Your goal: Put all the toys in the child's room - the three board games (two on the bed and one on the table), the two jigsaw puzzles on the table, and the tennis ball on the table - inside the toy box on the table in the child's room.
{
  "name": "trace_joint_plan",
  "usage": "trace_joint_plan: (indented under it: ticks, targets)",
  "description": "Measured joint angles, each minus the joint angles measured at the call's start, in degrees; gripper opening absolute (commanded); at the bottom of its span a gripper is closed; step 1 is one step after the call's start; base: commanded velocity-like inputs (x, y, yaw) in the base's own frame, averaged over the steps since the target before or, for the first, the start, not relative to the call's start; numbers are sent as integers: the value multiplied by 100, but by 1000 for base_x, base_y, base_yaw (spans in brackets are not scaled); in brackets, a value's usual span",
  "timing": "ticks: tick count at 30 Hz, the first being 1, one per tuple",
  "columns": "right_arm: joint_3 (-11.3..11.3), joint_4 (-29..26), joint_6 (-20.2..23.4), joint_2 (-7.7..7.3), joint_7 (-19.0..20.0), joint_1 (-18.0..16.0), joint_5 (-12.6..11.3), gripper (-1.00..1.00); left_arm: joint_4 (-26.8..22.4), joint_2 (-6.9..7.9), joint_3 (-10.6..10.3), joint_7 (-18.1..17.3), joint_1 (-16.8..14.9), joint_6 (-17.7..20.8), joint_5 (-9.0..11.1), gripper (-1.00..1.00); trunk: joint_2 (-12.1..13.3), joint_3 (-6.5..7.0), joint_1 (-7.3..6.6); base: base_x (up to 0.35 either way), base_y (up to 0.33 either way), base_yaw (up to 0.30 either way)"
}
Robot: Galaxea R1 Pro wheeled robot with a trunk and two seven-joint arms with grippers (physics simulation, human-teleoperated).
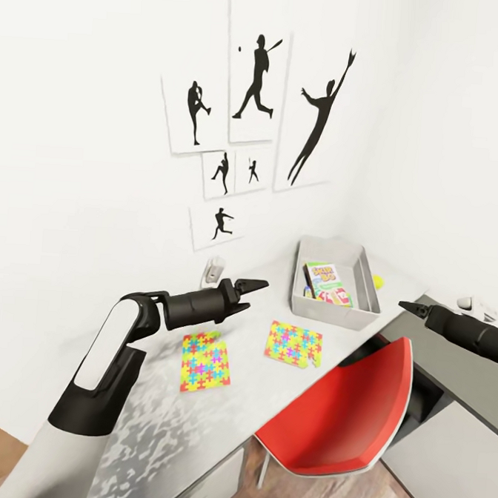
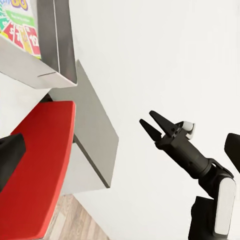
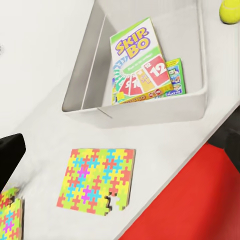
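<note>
The left hand (image 1: 252,287) is hovering above the surface (image 1: 262,384) with its fingers standing apart and nothing between them. The first jigsaw puzzle (image 1: 205,360) is lying flat just below and beside this hand; the second jigsaw puzzle (image 1: 293,343) is lying further out, between the hand and the toy box (image 1: 308,309).

The right hand (image 2: 159,126) is showing clearly in the left wrist view: its two fingers are spread in a V and holding nothing. In the head view its tip (image 1: 414,309) is hanging beyond the toy box, over the darker corner section, above the red chair (image 1: 341,419).

The right wrist view is resolving the toy box contents: a Skip-Bo box (image 3: 137,62) is leaning inside, with a green-edged box (image 3: 174,76) partly under it. The head view is showing these smaller, with the Skip-Bo lettering still readable.

The tennis ball (image 3: 230,11) is resting on the surface just outside the toy box's far side.
</note>
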Motion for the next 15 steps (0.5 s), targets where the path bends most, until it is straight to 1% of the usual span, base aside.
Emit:
trace_joint_plan:
  ticks: [11,13,15]
  targets:
    - [18,0,0,9,0,0,-11,100,6,1,15,-51,22,-4,-6,100,0,97,0,0,0,-55]
    - [20,3,0,27,2,2,-13,100,7,1,14,-54,24,-4,-7,100,0,109,0,0,0,-26]
    - [20,7,0,103,4,3,-8,100,8,1,11,-55,26,-4,-8,100,1,117,0,0,-9,-18]
